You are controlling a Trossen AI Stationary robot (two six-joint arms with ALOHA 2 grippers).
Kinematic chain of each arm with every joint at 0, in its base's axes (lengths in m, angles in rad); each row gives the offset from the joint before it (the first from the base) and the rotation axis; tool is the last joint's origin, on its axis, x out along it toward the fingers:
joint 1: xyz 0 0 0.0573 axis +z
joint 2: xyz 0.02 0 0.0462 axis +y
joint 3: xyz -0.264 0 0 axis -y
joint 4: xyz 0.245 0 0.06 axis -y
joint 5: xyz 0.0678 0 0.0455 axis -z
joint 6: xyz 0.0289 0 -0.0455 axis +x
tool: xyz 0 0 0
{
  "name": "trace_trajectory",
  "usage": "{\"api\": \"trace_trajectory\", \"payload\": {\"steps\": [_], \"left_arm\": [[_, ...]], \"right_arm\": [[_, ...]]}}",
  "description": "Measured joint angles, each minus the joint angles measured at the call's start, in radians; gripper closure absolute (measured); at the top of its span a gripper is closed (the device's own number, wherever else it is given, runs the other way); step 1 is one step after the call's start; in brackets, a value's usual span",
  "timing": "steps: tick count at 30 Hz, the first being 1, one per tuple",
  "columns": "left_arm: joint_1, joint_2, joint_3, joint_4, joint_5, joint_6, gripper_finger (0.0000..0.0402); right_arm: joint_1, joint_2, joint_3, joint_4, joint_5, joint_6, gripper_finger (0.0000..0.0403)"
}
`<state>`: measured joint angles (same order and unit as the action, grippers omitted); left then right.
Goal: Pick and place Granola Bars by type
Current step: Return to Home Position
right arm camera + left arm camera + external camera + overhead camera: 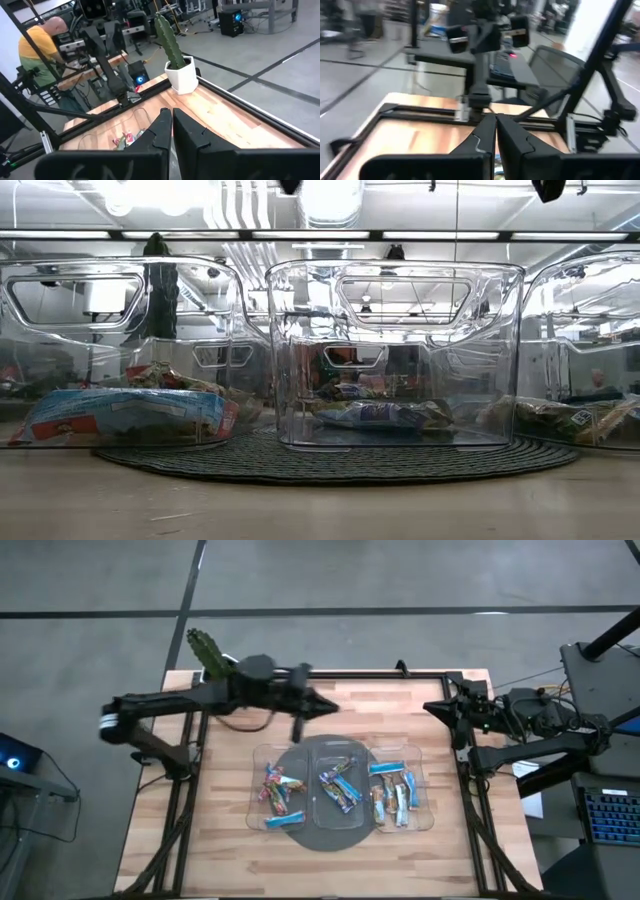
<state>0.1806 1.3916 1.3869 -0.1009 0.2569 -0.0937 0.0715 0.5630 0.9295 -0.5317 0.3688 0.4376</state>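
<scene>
- Closed tight on nothing, the jaws of the left gripper (pixel 496 120) fill the foreground of its wrist view. In the high view it hangs above the table (pixel 230 850), at 11 o'clock from the bins.
- Right gripper (pixel 171 114): jaws likewise pressed together and empty, parked at the table's 3 o'clock edge.
- Granola Bars (pixel 338 788) lie in three clear bins (pixel 256 770) standing side by side on a dark round mat (pixel 320 840), toward 6 o'clock on the table. None shows loose on the wood.
- Handling (judged): the bars are light and slim, the foil is crinkly and slippery, and the contents are probably brittle. Pinch gently across the narrow width at mid-length.
- Potted cactus (pixel 207 652): 10 o'clock corner.
</scene>
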Motion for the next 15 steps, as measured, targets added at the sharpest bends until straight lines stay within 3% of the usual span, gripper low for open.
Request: {"api": "trace_trajectory", "payload": {"steps": [3, 9, 15], "left_arm": [[0.001, -0.14, -0.135, 0.006, -0.043, -0.025, 0.0401], [0.0, -0.423, -0.364, 0.012, -0.137, -0.098, 0.0402], [0.0, -0.641, -0.495, -0.037, -0.247, -0.107, 0.0402]], "right_arm": [[0.0, 0.005, 0.0, 0.025, -0.017, -0.032, 0.0394], [0.0, 0.028, 0.0, 0.108, -0.155, -0.107, 0.0394], [0.0, 0.054, 0.0, 0.108, -0.259, -0.162, 0.0394]]}}
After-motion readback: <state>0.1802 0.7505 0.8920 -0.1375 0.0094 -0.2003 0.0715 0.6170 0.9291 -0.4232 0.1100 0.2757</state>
